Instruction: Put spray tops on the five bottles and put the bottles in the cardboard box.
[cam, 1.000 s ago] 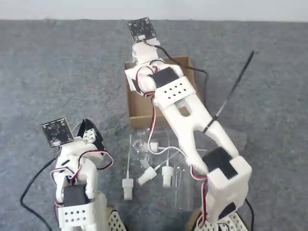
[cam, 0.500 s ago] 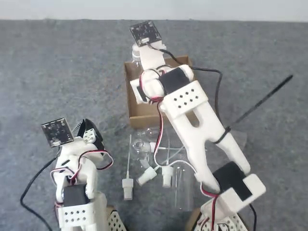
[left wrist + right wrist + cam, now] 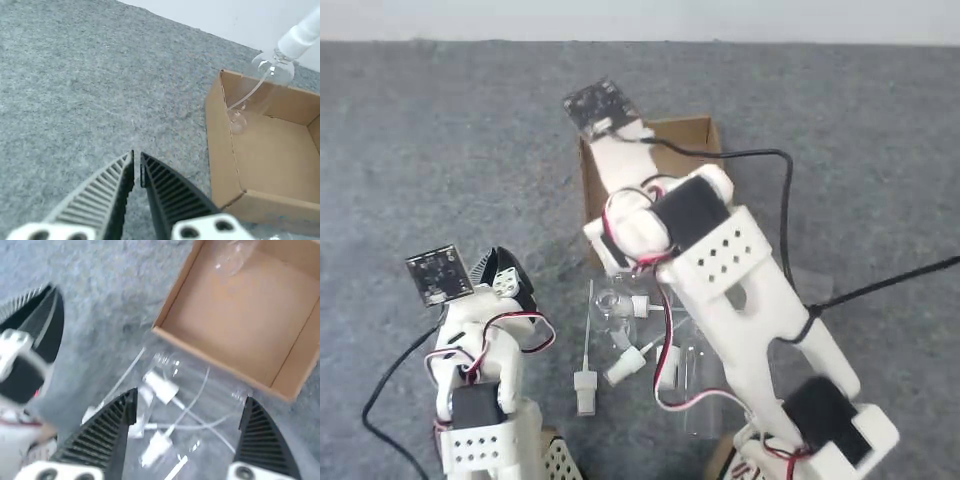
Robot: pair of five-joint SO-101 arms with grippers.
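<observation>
1. The right arm (image 3: 720, 260) has drawn its wrist back during the last second. Before, it reached deep over the cardboard box (image 3: 705, 128); now the wrist hangs over the near edge of the box, and the elbow has risen and drawn back.
2. The right gripper (image 3: 182, 412) is released: the jaws are spread wide and nothing is between them. Under it lies the heap of loose bottles (image 3: 167, 362) and spray tops (image 3: 160, 382) on the grey carpet (image 3: 440, 150), just beside the near wall of the box.
3. One capped bottle (image 3: 272, 67), with a white top on it, is at the far wall of the box. Whether it stands on the box floor or leans on the wall, I cannot tell.
4. The left arm (image 3: 480, 400) has not moved. The left gripper (image 3: 136, 156) is clenched on nothing, its jaws almost touching, above bare carpet and well apart from the box.
5. The heap looks the same as one second ago: the clear bottles lie near the box and the white tops are scattered around them.
6. In my judgement, the delivery of one bottle is finished and the right arm comes back for the next piece. Most of the task remains, because the tops on the carpet are not yet on bottles. The clear round bottles may roll when the jaws close.
</observation>
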